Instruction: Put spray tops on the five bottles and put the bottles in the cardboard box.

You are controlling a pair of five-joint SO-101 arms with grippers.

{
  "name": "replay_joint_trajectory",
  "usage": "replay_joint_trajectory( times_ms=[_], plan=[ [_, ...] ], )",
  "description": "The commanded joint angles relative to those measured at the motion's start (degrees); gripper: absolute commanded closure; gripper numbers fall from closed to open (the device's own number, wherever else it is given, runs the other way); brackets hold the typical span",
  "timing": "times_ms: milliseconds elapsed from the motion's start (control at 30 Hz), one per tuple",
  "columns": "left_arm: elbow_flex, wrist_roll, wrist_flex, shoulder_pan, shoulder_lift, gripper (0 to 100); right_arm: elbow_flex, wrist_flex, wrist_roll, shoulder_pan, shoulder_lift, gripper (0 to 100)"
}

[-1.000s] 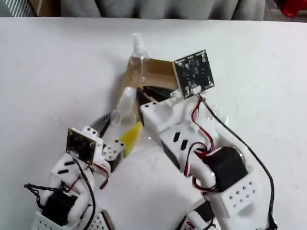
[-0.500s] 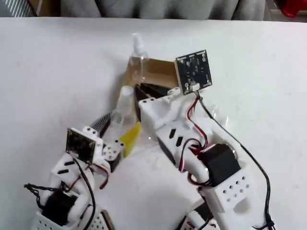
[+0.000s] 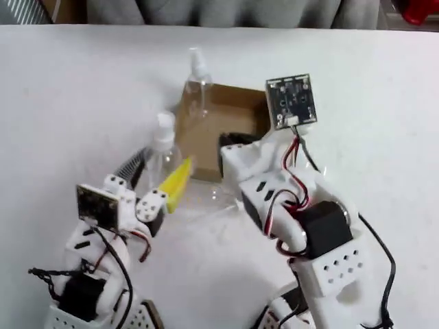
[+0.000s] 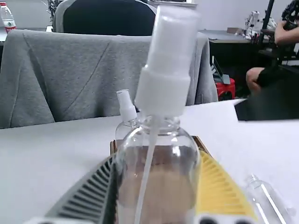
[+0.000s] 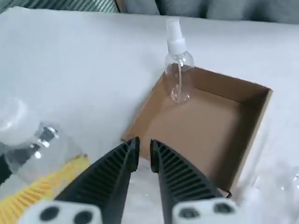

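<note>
Left pincer (image 3: 163,163) is pinching a clear plastic bottle with a white spray top (image 3: 163,145), grey ribbed finger on one side and yellow finger on the other. The bottle is upright, just beside the near-left corner of the open brown cardboard box (image 3: 236,110), outside it. From the left wrist cam you're basically staring at that bottle, and you can see the thin dip tube running down inside the clear body, with the white top sitting on the neck. The second clear spray-topped bottle (image 5: 177,70) is standing upright inside the box, tucked into the far-left corner, well apart from the held one. Right pincer (image 5: 143,145) has its two black ribbed fingers pressed nearly together, just a thin slit between them and nothing in it. It hangs over the box's near edge, pointing toward the box floor. There's also a topless clear bottle (image 4: 266,196) lying on its side on the white table (image 3: 68,89), on the near side of the box between the two arms. Can't tell from here whether the cap on the held bottle is fully seated or just resting there.
</note>
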Motion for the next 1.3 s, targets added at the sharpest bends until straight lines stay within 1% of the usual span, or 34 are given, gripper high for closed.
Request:
replay_joint_trajectory(
  times_ms=[0, 167, 300, 400, 533, 667, 800, 900, 1000, 1133, 1267],
  plan=[
    [-0.44, 6.95, -4.57, -2.95, -0.04, 98, -0.18, 3.56, 0.53, -0.48, -0.40, 98.2],
    [-0.44, 8.00, -6.77, -4.88, 0.04, 98, 0.26, 6.46, 0.35, -7.52, -0.13, 98.2],
    [-0.79, 7.91, -6.95, -4.62, 1.63, 98, 4.22, 4.18, 0.97, -13.67, -0.40, 98.2],
    [-2.02, 7.91, -10.02, -4.79, 7.60, 98, 7.91, 2.24, 6.33, -18.07, -0.40, 98.2],
    [-4.40, 7.91, -14.07, -4.79, 17.71, 98, 10.81, -0.48, 6.24, -22.20, -0.40, 98.2],
    [-5.71, 8.00, -15.21, -4.79, 21.93, 98, 16.26, -8.66, 5.89, -22.90, -0.40, 98.2],
    [-5.54, 8.26, -15.03, -4.79, 20.44, 98, 24.70, -20.44, 4.57, -22.90, -0.40, 98.2],
    [-5.80, 8.35, -13.98, -4.79, 19.30, 98, 29.54, -27.21, 4.57, -22.90, -0.48, 98.2],
    [-5.89, 8.35, -12.40, -4.79, 18.42, 98, 32.18, -30.64, 4.57, -22.90, -0.92, 98.2],
    [-5.98, 8.35, -12.04, -4.88, 17.80, 98, 35.16, -32.66, 4.57, -22.64, -5.05, 98.2],
    [-8.00, 8.35, -7.38, -4.88, 16.75, 98, 40.79, -38.11, 4.66, -22.46, -10.07, 98.2]
  ],
)
